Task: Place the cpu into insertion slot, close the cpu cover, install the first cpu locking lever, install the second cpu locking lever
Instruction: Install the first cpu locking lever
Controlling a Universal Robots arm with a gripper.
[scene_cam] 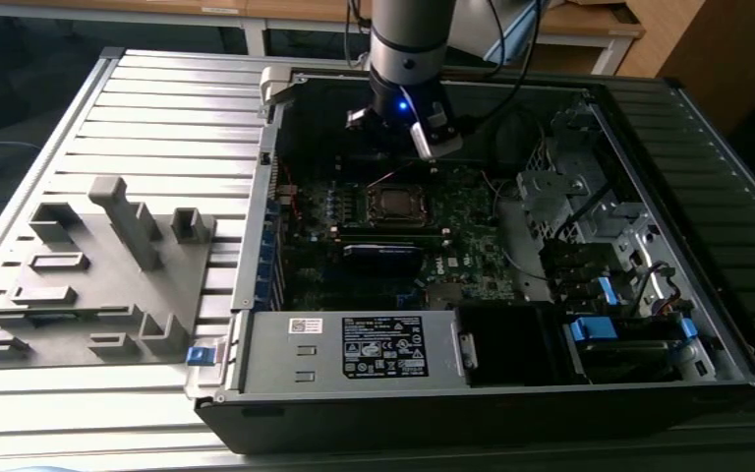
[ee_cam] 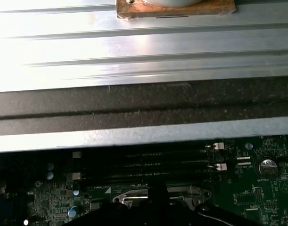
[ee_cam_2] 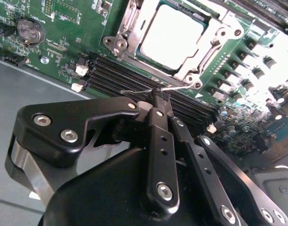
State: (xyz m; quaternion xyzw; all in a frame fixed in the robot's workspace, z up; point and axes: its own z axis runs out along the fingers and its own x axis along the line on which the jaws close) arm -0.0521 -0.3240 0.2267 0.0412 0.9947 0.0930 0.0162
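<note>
In the exterior view, an open black metal computer case (scene_cam: 483, 418) fills centre-right on a silver slatted metal table (scene_cam: 168, 108). A grey moulded plastic fixture block (scene_cam: 89, 285) lies lower left. The flat square metal-topped cpu (scene_cam: 391, 204) sits upper-middle inside the case.

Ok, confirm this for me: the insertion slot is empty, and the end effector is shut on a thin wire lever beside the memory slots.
Not empty: in the second wrist view the cpu sits in the insertion slot. The rest stands: the end effector is shut on the thin wire lever beside the memory slots.
</note>
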